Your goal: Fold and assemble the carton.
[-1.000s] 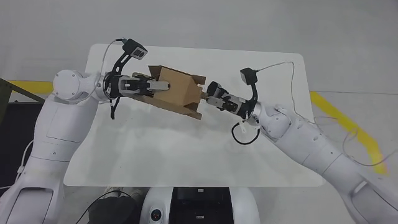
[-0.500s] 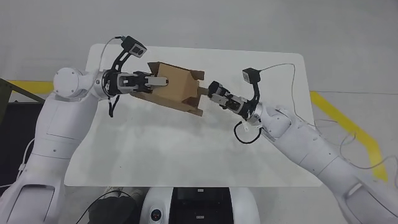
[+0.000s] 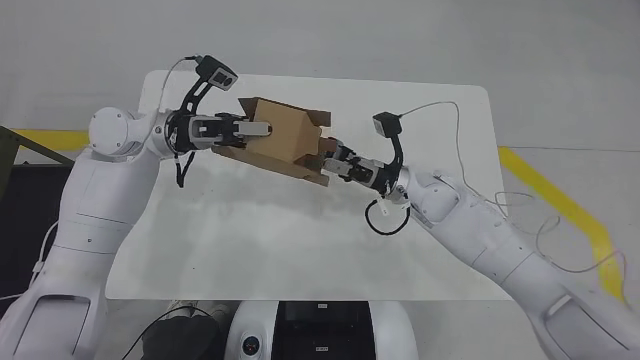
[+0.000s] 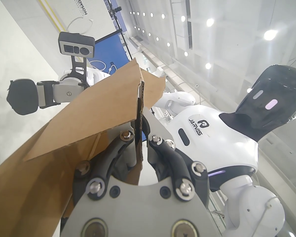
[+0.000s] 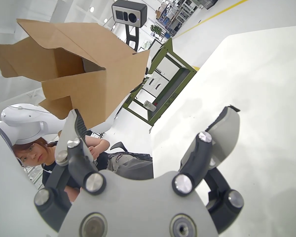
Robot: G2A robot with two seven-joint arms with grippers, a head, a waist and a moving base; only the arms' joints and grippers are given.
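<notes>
Carton (image 3: 285,138) sits over the far middle of the table (image 3: 300,250), with its open end facing the right arm. Left gripper (image 4: 140,124) is clamped tight on the corrugated edge of one flap. Right gripper (image 5: 153,114) is just beside the carton's lower flap, jaws spread wide with nothing between them. One of its fingers overlaps the flap corner in the right wrist view; contact cannot be judged. From the left wrist, the carton hides only part of the right gripper. Cannot tell whether the lowest flap touches the table.
</notes>
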